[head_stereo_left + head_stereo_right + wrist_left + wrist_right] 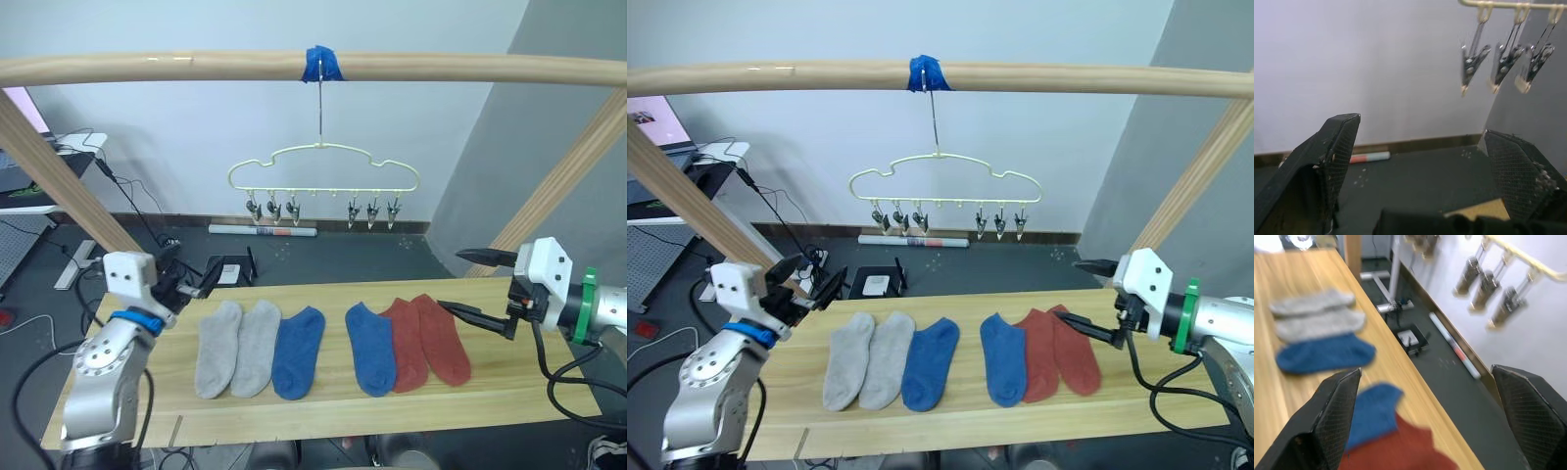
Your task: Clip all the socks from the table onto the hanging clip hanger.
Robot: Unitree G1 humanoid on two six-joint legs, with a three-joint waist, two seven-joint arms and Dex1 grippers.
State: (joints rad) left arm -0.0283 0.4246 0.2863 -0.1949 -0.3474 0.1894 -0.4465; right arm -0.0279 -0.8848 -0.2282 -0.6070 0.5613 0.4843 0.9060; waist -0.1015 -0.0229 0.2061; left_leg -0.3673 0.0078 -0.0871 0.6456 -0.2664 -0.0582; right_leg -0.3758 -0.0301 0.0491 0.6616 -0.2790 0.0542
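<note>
My table [323, 411] is a long top of light wood planks standing on a dark floor [353, 250], with a pale wall [196, 137] behind it. Six socks lie on it in a row, toes toward me: two grey socks [235, 348] touching each other, then a blue sock [297, 351], a gap, a second blue sock [370, 348], and two rust-red socks [426, 341] overlapping. Above the table's far edge a thick wooden pole [441, 69] carries the clip hanger [323, 171], hooked under blue tape [322, 64], its metal clips [321, 211] bare. A striped tube [263, 231] lies on the floor by the wall. My left pincer [201, 284] stands wide over the table's left end. My right pincer [468, 284] is spread wide too, its lower finger just beside the rust-red pair.
</note>
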